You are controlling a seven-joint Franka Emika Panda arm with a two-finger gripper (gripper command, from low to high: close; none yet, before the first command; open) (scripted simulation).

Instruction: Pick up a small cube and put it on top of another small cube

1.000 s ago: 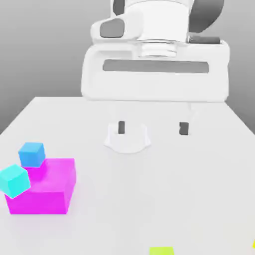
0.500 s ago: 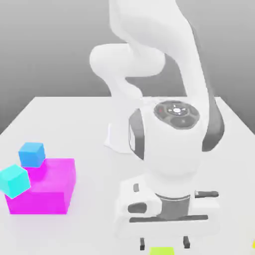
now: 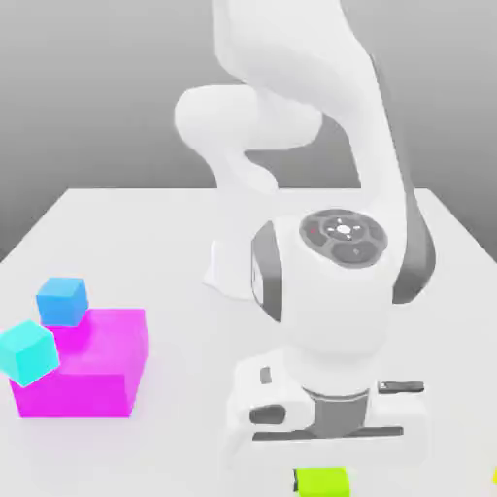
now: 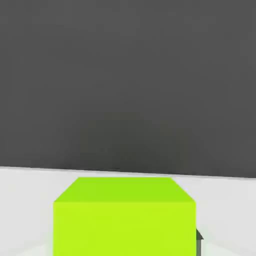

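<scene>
Now my gripper is low at the front edge of the white table, and its fingers are clenched on the small lime cube; in the hand view this cube sits close before the camera, just above the table; well apart, toward the exterior view's left, the small turquoise cube leans on the magenta block; a sky-blue cube rests on that block.
</scene>
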